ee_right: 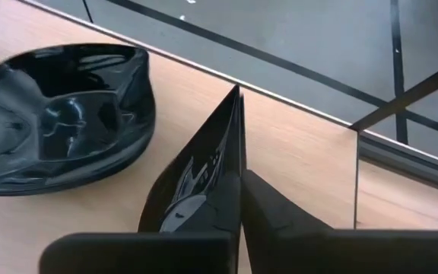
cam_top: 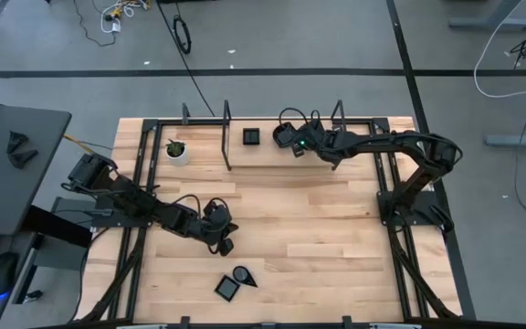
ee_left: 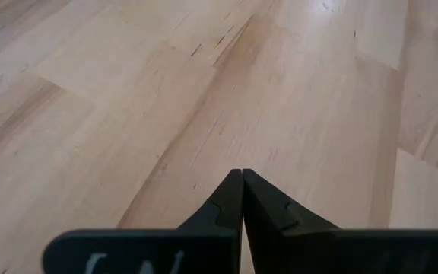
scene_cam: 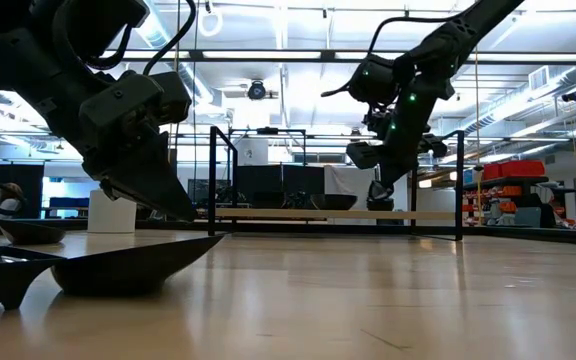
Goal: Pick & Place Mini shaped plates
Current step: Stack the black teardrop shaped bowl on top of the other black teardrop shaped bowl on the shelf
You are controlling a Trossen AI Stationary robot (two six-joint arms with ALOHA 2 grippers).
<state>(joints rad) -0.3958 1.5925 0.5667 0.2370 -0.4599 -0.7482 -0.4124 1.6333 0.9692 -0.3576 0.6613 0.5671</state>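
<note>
I see glossy black mini plates [cam_top: 235, 283] on a pale, light-grained wood table [cam_top: 318, 228], a white pot [cam_top: 177, 153] with green leaves far left, and dark arms.

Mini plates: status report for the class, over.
Left gripper shut, empty, over bare table. Right gripper shut on black plate near far edge; another plate beside it. Nothing in the way.

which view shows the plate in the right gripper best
The right wrist view: the thin glossy black plate sits edge-on, pinched between the right gripper's fingers, beside another black plate on the raised wooden shelf. The high view shows only a dark blur at that gripper. The low view shows it far off. The left wrist view misses it.
</note>
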